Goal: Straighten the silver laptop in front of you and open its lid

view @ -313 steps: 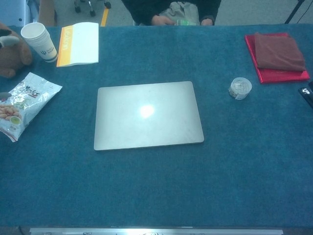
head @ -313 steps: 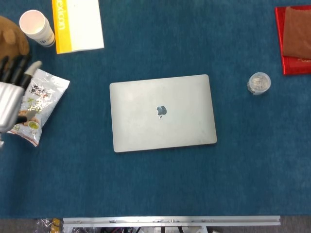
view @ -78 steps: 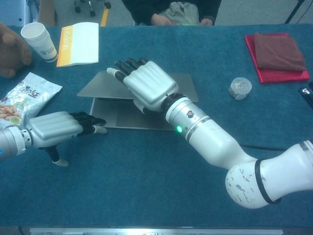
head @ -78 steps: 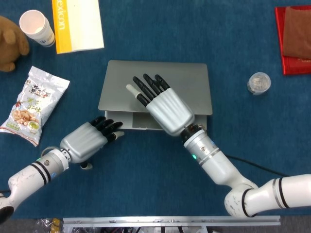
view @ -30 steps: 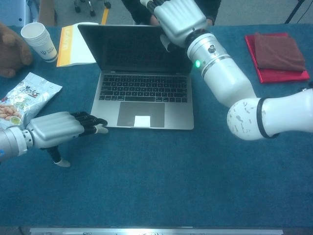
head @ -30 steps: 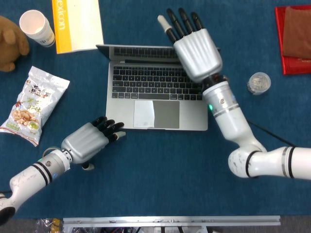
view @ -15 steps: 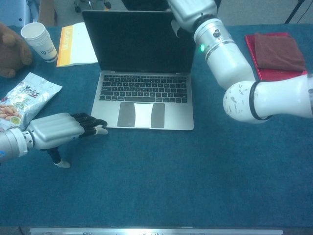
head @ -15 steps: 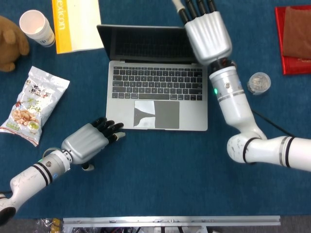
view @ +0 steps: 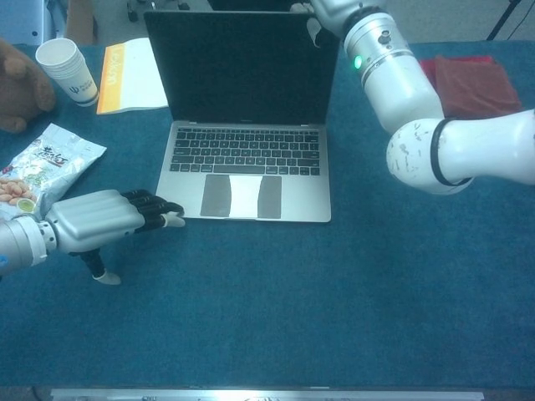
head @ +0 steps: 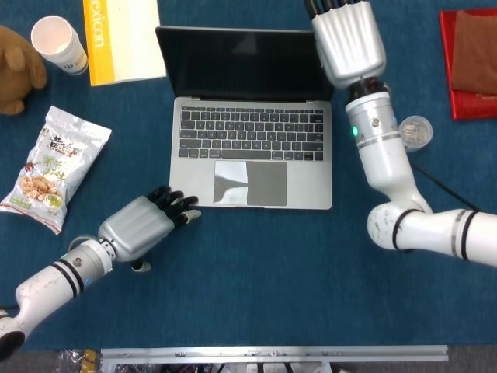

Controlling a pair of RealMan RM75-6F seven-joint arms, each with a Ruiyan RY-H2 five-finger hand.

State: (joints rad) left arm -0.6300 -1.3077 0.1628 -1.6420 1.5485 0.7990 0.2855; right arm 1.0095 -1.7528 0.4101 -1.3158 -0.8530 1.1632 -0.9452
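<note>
Beyond frame top, right hand [head: 347, 39] fingers cropped

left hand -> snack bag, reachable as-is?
Probably yes. The left hand rests on the blue cloth at the laptop's front left corner, holding nothing, and the snack bag lies further to its left with only bare cloth between. The laptop sits on the other side, so nothing blocks the way.
</note>
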